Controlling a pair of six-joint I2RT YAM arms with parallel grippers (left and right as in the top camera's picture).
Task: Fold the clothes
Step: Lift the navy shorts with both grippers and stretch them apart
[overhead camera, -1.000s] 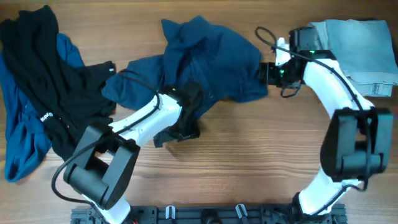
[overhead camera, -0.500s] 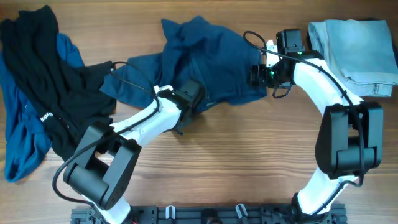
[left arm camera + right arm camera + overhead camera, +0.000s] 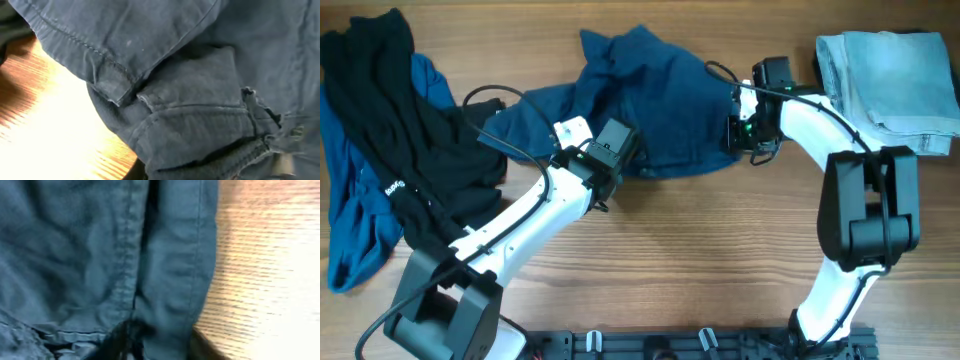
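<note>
Brown wooden table [image 3: 720, 270]

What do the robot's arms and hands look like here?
The left arm and right arm are white tubular links joined by bulky black joint housings. Thin black cables loop loosely beside each wrist. The left hand and right hand are black; a small green light glows at the right one.

navy shorts [image 3: 665, 110] of matt woven cloth with stitched seams, pale denim [image 3: 890, 70] faded, black garment [image 3: 380, 120] matt, table [image 3: 720, 270] of smooth grained wood, slight sheen, arm shells [image 3: 532, 208] glossy white plastic
</note>
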